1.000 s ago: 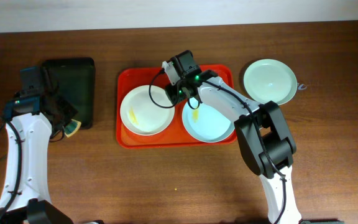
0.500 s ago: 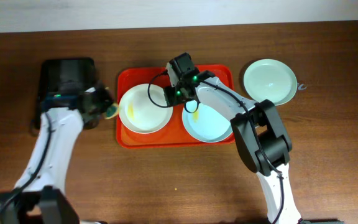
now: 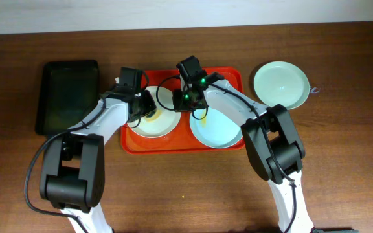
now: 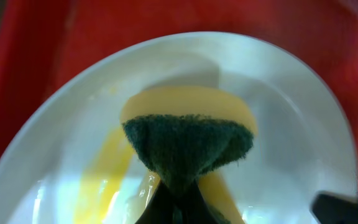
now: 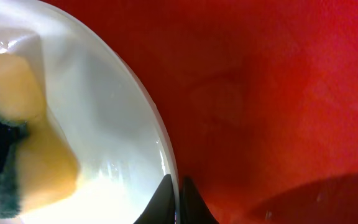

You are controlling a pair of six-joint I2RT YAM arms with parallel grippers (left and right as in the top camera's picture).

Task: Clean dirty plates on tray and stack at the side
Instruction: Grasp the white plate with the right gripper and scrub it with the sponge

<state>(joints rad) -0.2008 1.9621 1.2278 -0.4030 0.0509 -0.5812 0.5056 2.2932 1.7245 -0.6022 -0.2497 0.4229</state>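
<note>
Left pincer pinches a sponge over the cream plate on the red tray; right pincer clamps that plate's rim. A mint plate lies on the surface beside the tray.

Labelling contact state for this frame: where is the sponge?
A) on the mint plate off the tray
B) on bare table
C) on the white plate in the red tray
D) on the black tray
C: the left gripper holds the sponge down on the cream-white plate, which sits in the tray.
</note>
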